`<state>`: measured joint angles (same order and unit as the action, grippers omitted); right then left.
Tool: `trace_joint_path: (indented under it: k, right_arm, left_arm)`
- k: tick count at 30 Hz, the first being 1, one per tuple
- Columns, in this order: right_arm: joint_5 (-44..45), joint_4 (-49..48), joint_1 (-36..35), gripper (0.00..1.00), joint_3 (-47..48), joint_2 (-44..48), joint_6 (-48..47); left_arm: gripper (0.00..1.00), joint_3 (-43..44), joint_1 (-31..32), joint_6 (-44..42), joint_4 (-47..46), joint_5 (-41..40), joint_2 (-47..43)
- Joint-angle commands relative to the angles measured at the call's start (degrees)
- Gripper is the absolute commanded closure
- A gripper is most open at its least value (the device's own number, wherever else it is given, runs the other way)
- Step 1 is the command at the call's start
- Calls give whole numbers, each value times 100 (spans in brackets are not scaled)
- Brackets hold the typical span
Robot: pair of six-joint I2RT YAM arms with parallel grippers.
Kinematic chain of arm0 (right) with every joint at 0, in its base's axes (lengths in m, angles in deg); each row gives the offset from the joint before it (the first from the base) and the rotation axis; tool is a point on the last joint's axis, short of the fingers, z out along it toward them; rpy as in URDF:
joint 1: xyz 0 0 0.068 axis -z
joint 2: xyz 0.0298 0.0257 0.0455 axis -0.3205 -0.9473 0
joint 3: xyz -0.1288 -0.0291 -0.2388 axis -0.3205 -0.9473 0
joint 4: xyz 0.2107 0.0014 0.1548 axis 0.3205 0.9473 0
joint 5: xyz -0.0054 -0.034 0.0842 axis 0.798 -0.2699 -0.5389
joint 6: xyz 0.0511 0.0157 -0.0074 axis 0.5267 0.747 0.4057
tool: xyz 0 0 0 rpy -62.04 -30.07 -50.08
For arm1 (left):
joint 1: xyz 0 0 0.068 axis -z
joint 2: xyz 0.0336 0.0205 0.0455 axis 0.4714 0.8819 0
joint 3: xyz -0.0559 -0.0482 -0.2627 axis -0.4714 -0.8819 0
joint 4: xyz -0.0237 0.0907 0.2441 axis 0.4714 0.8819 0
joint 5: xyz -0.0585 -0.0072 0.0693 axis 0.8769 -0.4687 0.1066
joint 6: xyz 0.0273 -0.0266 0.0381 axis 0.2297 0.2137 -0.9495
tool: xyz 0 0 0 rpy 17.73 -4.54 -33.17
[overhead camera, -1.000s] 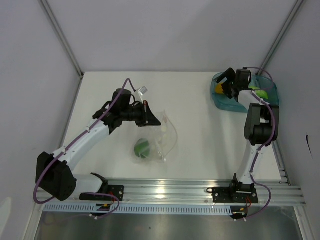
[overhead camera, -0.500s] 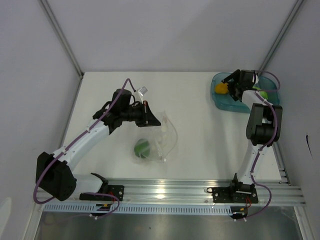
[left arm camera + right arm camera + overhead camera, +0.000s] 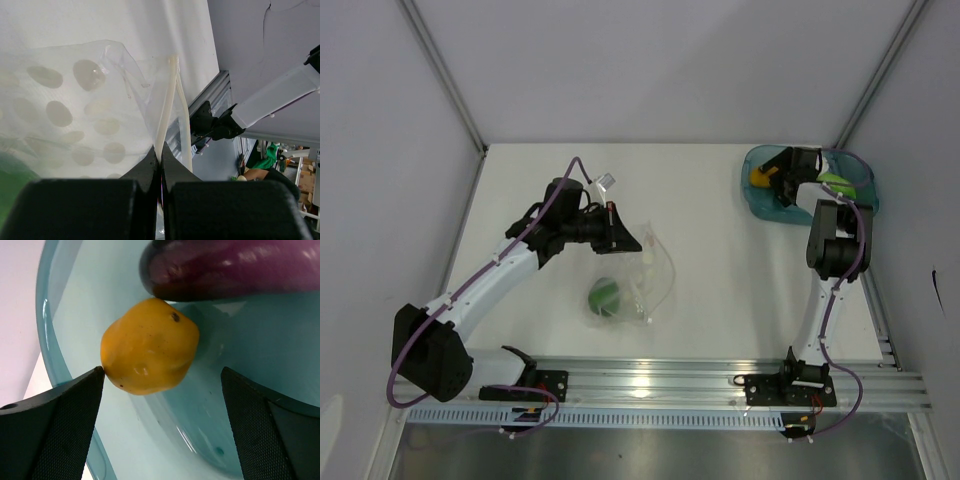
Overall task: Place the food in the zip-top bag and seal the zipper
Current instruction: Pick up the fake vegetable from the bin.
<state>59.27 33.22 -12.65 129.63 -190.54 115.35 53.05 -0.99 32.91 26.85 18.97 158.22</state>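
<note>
The white table (image 3: 720, 300) carries everything. The left arm reaches from the near left corner toward the middle. The right arm stretches from the near right edge up to the far right corner.

In that far right corner sits the teal tray (image 3: 765, 207), and the right gripper (image 3: 778, 180) hangs over its left part with its jaws spread wide. In the wrist view the orange-yellow fruit (image 3: 149, 345) lies on the tray floor directly between the two fingers. The tip of one finger (image 3: 55, 415) is right at the fruit's lower edge, and the other finger is well apart from it, so nothing is gripped. The purple eggplant (image 3: 225, 267) lies just behind the fruit, touching or nearly touching it. From above, the light-green piece (image 3: 834, 181) shows in the right part of the tray.

The zip-top bag (image 3: 655, 275) lies left of the table's centre, toward the near edge. The left gripper (image 3: 625, 240) is at the bag's far edge. Its jaws are pressed tight together on the zipper (image 3: 165, 110), whose pale strip runs up out of the fingertips. The dark-green pepper (image 3: 605, 296) shows through the plastic at the bag's left side, nearer the table's front edge than the gripper.
</note>
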Motion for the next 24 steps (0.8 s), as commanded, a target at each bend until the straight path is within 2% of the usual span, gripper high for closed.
trace_joint_path:
  k: [1,8,14,17,20,21,24]
  right_arm:
    - [141,-379,-42,1,329,-181,-115]
    - [114,-458,-42,1,496,-480,-124]
    - [-25,-633,-33,13,496,-577,-212]
    - [-210,-713,-33,24,470,-578,-326]
    - [-403,-783,-15,54,426,-551,-379]
    - [-465,-792,-7,68,417,-542,-388]
    - [-571,-801,28,69,339,-367,-466]
  left_arm:
    - [100,53,-7,67,-49,86,-78]
    - [99,70,-7,85,-40,69,-26]
    - [99,61,2,94,-31,86,-17]
    - [100,61,2,103,-31,95,-43]
    - [100,44,2,103,-31,86,-61]
    - [99,44,2,103,-23,86,-87]
    - [100,26,2,103,-23,95,-105]
